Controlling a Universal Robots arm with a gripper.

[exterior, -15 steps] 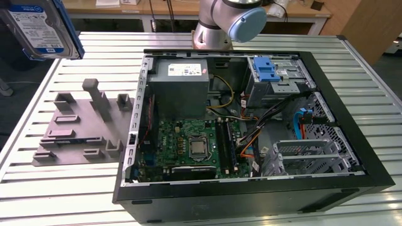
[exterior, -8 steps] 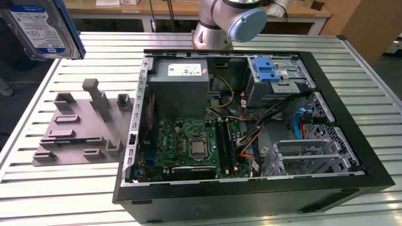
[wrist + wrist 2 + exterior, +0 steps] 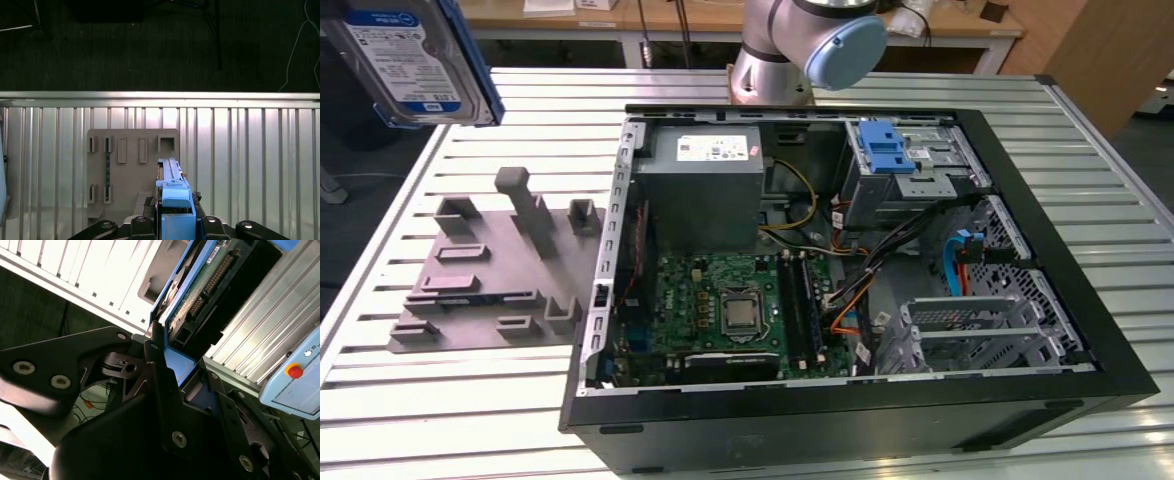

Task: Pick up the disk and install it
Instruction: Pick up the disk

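— Where's the disk?
— The disk (image 3: 403, 58) hangs high at the exterior view's far left, over the grey fixture plate (image 3: 480, 280) and well apart from the open computer case (image 3: 854, 425).
— And the fingers?
— In the second wrist view the gripper (image 3: 175, 357) has its fingers (image 3: 156, 347) drawn in narrow, clamping the disk's blue carrier edge-on between them.

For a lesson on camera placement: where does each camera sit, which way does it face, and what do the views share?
Exterior view: off the arm, above the table, looking down on the open computer case and grey fixture; the arm shows.
First wrist view: on the wrist, looking down past the fingers and the disk to the fixture.
Second wrist view: on the wrist, close against the fingers' black linkage, facing the disk.
All share the disk.
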